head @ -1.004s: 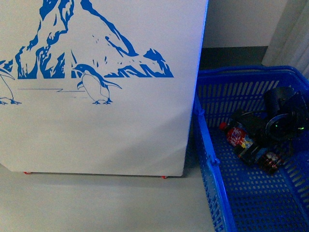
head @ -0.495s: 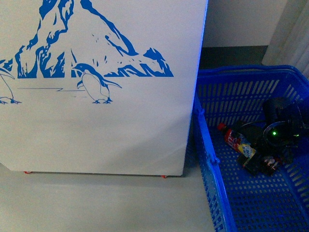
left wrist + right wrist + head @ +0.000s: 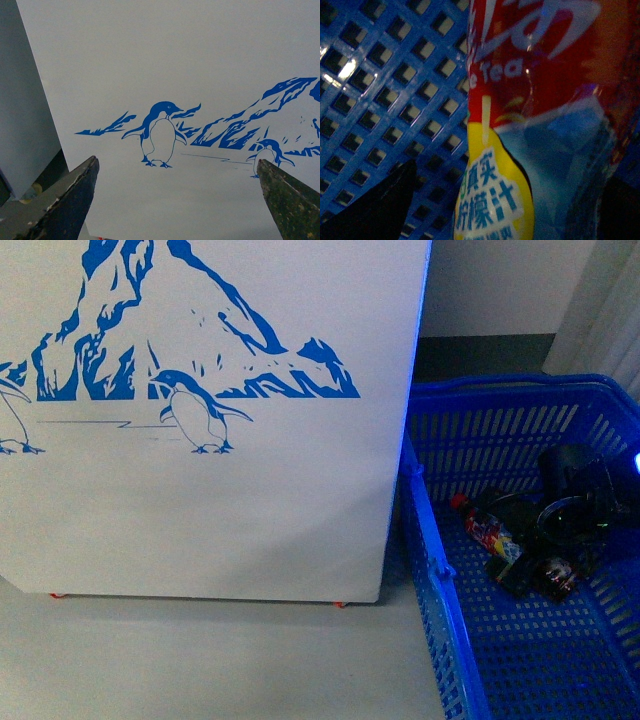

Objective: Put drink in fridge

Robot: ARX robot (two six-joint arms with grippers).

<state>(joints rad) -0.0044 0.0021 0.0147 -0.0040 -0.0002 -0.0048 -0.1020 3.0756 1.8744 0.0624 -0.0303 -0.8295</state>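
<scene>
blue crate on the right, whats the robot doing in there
The right arm is reaching down into the blue crate, which stands beside the white penguin-print fridge. The drink lies on its side on the crate floor, red cap toward the fridge. The right gripper has its jaws open on either side of the bottle, not closed on it. The left gripper is open and empty, facing the fridge's side. The drink is not in the fridge yet.

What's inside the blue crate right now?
The drink lies on its side, right gripper around it; another small dark item sits beside. The arm covers the crate floor behind.
</scene>
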